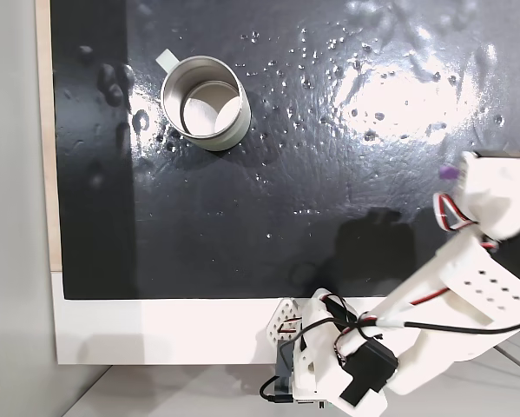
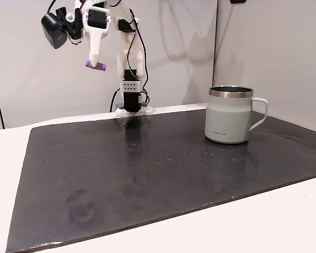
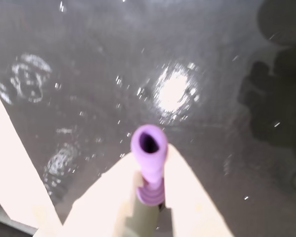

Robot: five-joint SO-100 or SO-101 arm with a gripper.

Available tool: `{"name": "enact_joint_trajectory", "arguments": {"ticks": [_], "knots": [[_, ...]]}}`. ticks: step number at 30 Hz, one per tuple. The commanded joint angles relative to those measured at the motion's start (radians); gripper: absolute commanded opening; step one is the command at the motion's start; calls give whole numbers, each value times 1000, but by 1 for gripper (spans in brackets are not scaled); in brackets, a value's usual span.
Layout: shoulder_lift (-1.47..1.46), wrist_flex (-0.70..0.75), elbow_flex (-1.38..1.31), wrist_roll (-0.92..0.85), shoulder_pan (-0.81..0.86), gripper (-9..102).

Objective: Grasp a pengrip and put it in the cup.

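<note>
A: High over the mat's far left in a fixed view, gripper (image 2: 96, 62) is clamped on the pengrip (image 2: 96, 65).
B: Wrist view agrees?
A: Yes. Pengrip (image 3: 149, 158) pinched between both fingers (image 3: 187, 192), open end toward the camera, well off the black mat (image 3: 88, 59).
B: Cup?
A: Cup (image 2: 229, 115) upright on the mat's right side, handle pointing right, well apart from the arm.
</note>
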Motion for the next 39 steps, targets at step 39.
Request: {"name": "enact_joint_trajectory", "arguments": {"ticks": [39], "knots": [[-518, 2, -733, 589, -1057, 0]]}}
